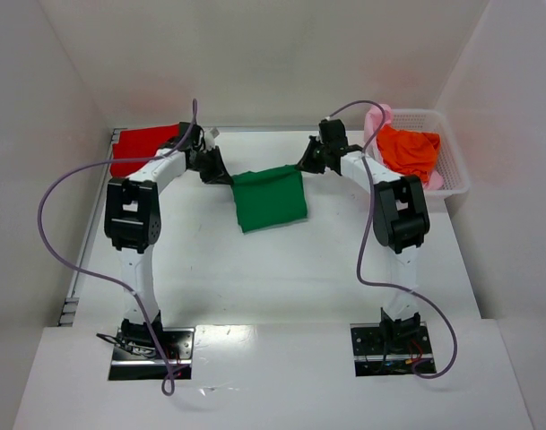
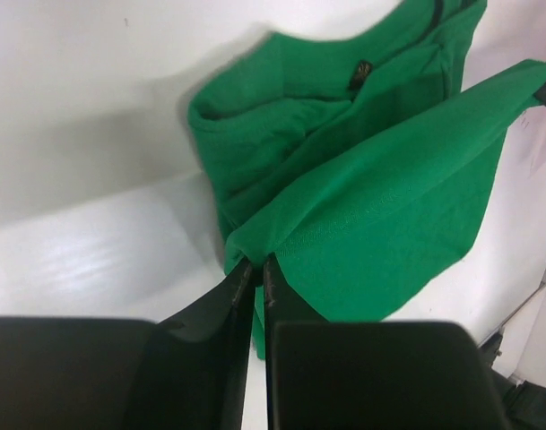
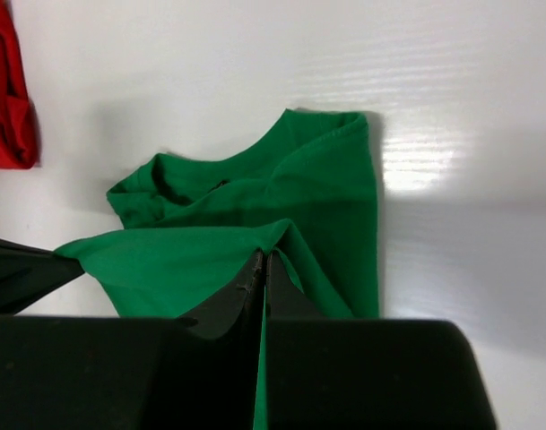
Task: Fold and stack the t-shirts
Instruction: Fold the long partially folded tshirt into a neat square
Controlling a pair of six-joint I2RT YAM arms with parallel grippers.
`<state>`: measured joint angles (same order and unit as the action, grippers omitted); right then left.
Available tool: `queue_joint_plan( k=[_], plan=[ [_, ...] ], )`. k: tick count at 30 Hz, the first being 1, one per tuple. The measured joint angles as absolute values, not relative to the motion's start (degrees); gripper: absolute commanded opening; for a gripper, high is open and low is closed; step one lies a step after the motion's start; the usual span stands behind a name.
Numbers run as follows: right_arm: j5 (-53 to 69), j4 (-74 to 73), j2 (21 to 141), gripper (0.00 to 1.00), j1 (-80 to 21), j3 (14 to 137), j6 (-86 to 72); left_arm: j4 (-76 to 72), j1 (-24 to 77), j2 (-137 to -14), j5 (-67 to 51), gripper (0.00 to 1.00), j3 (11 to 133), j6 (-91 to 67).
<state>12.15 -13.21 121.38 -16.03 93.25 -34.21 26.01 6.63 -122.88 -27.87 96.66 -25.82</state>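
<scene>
Left gripper (image 2: 256,267): the two black fingers stand almost together, with only a thin slit between them. They pinch one corner of the green shirt (image 2: 389,206) at their tips.

Right gripper (image 3: 262,260): the fingers are pressed together on the opposite corner of the same edge. Green cloth shows in the seam between them.

The pinched edge is raised off the table (image 1: 255,287) and runs as a taut band from one gripper to the other. Below it, the rest of the shirt lies on the surface in a rough rectangle. The curved neckline and a small dark label face up. The cloth is a soft, matte knit with shallow creases near the collar.

The green shirt sits at mid-width, toward the far side of the table, between the two arms. The table top is smooth, glossy white and reflects the light.

A red shirt (image 1: 143,150) lies flat as a folded rectangle at the far left corner, well apart from the green one.

A white plastic mesh basket (image 1: 455,179) stands at the far right edge. An orange shirt (image 1: 409,150) lies crumpled inside it. A pink shirt (image 1: 377,118) shows at the basket's far left corner, bunched against the orange one.
</scene>
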Motion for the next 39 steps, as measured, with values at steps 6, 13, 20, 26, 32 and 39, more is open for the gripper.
queue_joint_plan(
  k=[6, 13, 20, 26, 32, 39],
  plan=[
    [12.6, -12.9, 125.3, 0.01, -14.4, 96.9, -33.7, 25.2, 6.0, -127.6, -28.4, 0.20, 101.8, -25.7],
    [12.3, -12.8, 126.9, 0.03, -13.2, 98.6, -33.5, 25.2, 5.4, -130.1, -28.8, 0.28, 104.9, -25.9],
    [11.1, -12.7, 127.1, 0.37, -12.9, 99.1, -33.1, 24.1, 5.4, -130.3, -30.2, 0.54, 108.4, -25.9],
    [10.8, -12.7, 127.6, 0.43, -12.0, 99.9, -32.8, 23.6, 5.4, -131.1, -30.5, 0.57, 109.3, -25.9],
    [10.1, -12.1, 127.1, 0.44, -11.6, 98.2, -31.8, 22.5, 5.6, -132.1, -29.2, 0.40, 109.3, -26.6],
    [11.9, -10.8, 125.6, 0.43, -11.6, 91.9, -31.5, 19.5, 6.8, -134.1, -27.8, 0.48, 109.4, -28.7]
  ],
)
